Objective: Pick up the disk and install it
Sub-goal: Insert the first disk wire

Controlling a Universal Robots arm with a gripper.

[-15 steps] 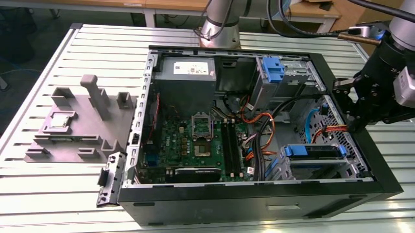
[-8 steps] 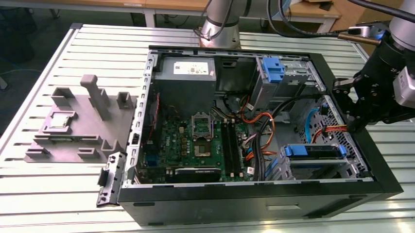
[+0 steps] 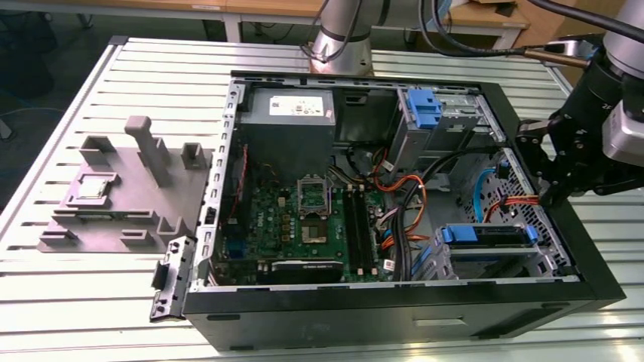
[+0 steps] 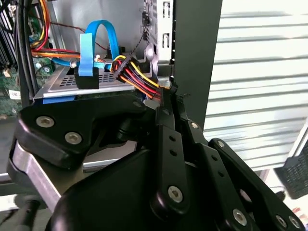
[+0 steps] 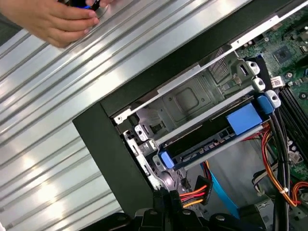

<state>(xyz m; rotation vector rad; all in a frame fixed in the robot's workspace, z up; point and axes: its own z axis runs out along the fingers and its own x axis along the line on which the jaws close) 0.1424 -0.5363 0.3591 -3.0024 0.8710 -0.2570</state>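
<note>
One open desktop computer case [image 3: 593,286] lies on its side on a slatted metal table [image 3: 101,302], with its motherboard [image 3: 302,219] facing up. Inside the case, at the corner nearest the exterior view's right and bottom, the disk [image 3: 486,235] sits in a metal drive bay [image 3: 493,260], its blue plastic carrier visible across the top. In the first wrist view the disk [image 5: 211,139] appears seated in that bay, a blue tab at each end of the carrier, close beside the black case wall [image 5: 110,159]. The black gripper [image 3: 548,170] hangs over the case wall just above and beside the disk bay, not touching the disk. In the second wrist view its fingers [image 4: 168,130] are pressed together, pinching a bundle of red, yellow and black power wires [image 4: 139,77] near their black connector, right next to the case wall. A blue ribbon cable [image 4: 98,43] loops up from the bay beside those wires. A grey plastic fixture block [image 3: 121,196] rests on the table beyond the opposite side of the case. A person's hand [image 5: 53,19] rests on the table outside the case wall in the first wrist view.
</note>
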